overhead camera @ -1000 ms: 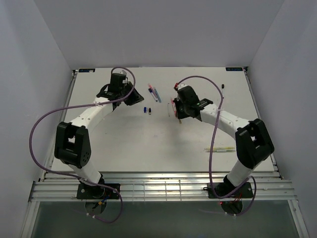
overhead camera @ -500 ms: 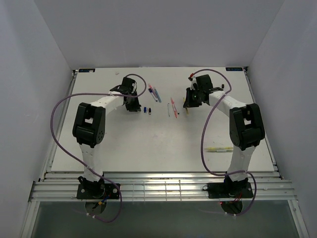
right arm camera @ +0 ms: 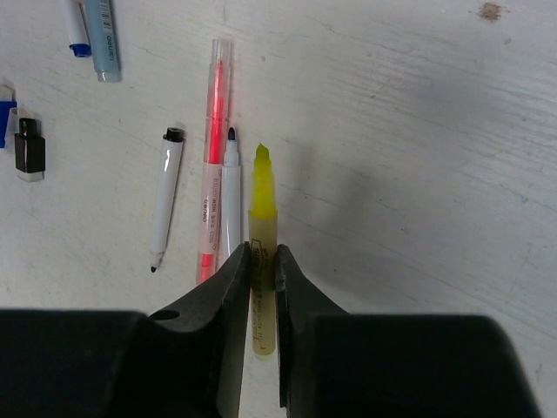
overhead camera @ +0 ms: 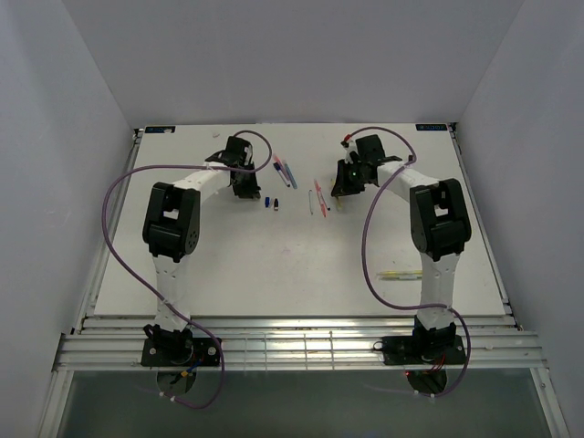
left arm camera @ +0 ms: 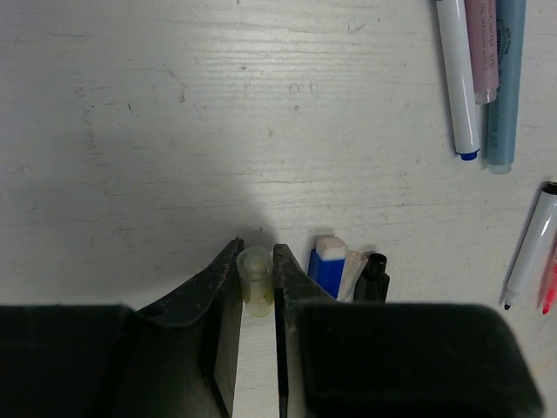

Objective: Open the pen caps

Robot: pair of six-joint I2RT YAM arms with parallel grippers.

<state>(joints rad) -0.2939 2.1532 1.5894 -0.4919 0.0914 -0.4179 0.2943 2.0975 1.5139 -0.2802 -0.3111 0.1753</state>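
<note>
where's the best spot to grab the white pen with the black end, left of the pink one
Likely mid-barrel on the white pen, coming straight down with fingers closing across its width. It lies flat, apart from the pink pen, with bare table on both sides for the fingers.

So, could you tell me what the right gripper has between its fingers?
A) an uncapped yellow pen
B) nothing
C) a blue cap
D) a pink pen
A: in the right wrist view the right gripper is closed on the yellow pen, its tip bare.
</note>
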